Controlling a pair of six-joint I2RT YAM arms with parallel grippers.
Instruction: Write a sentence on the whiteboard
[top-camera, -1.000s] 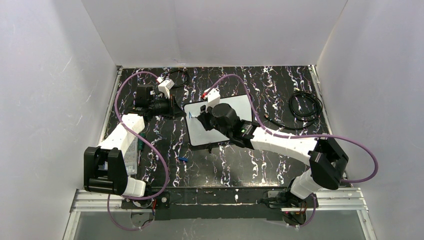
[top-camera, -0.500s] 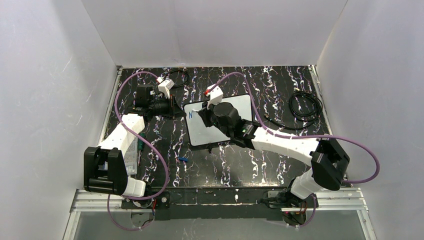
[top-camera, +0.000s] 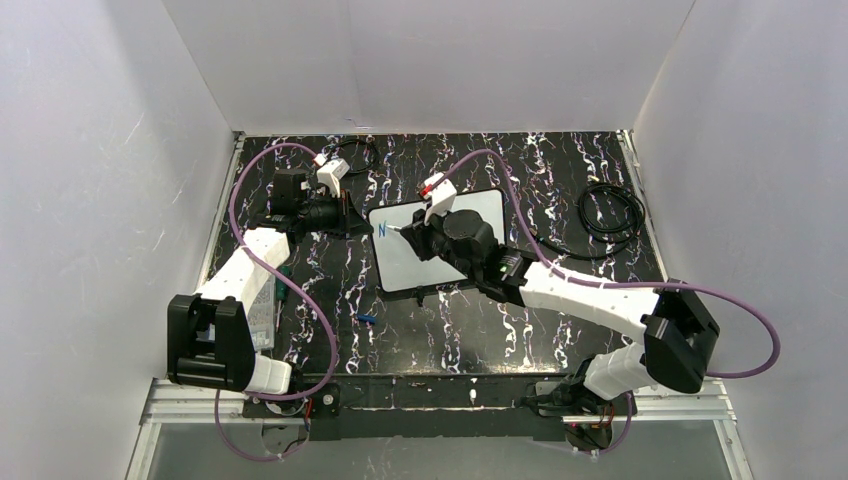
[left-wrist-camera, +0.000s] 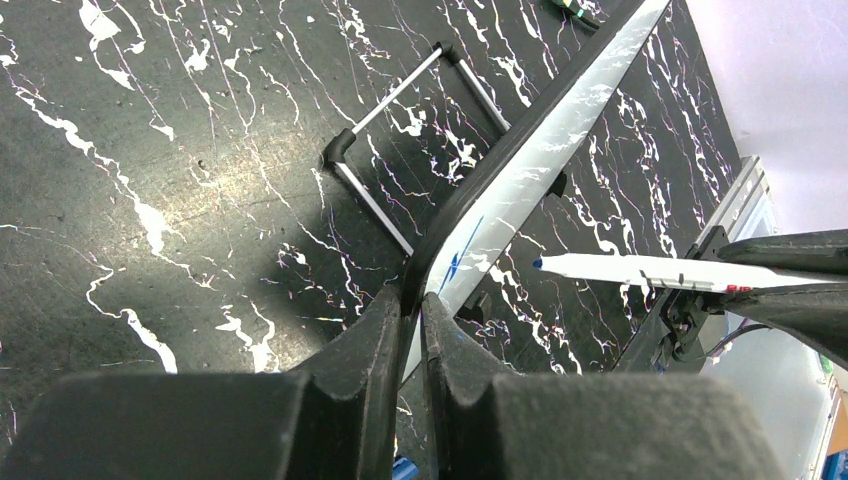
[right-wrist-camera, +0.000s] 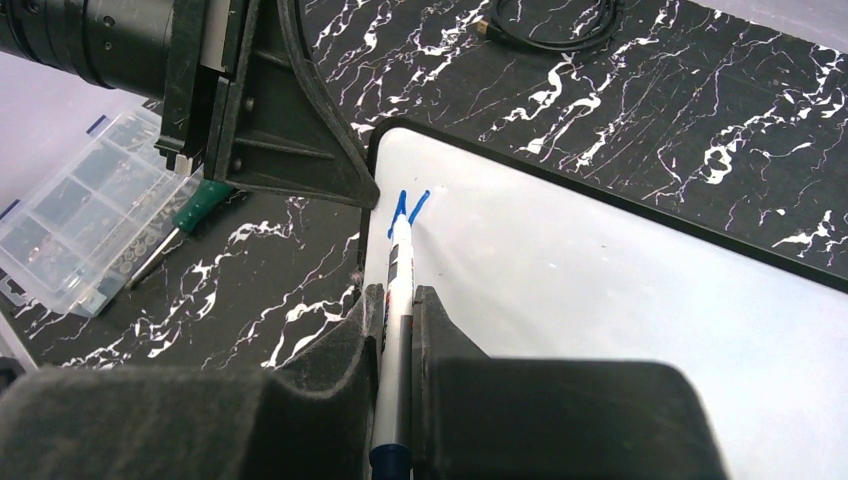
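Note:
The whiteboard (top-camera: 400, 268) lies at the middle of the dark marbled table. It also shows in the right wrist view (right-wrist-camera: 620, 290) and edge-on in the left wrist view (left-wrist-camera: 530, 160). Of the sentence, only a blue "N" (right-wrist-camera: 408, 208) shows, near the board's far left corner (top-camera: 381, 230). My left gripper (left-wrist-camera: 412, 300) is shut on the board's left edge (top-camera: 350, 222). My right gripper (right-wrist-camera: 400, 295) is shut on a white marker (right-wrist-camera: 398, 262) with a blue tip. The tip sits just by the "N". In the left wrist view the marker (left-wrist-camera: 640, 270) looks slightly off the surface.
A clear plastic parts box (right-wrist-camera: 80, 220) and a green-handled screwdriver (right-wrist-camera: 195, 205) lie left of the board. A blue cap (top-camera: 366, 320) lies in front of it. A black cable coil (top-camera: 610, 212) sits at the right. A wire stand (left-wrist-camera: 400, 110) juts from the board's underside.
A blue "N" still shows at the board's far left corner. My right gripper has shifted a little to the right with the marker. The left gripper has not moved.

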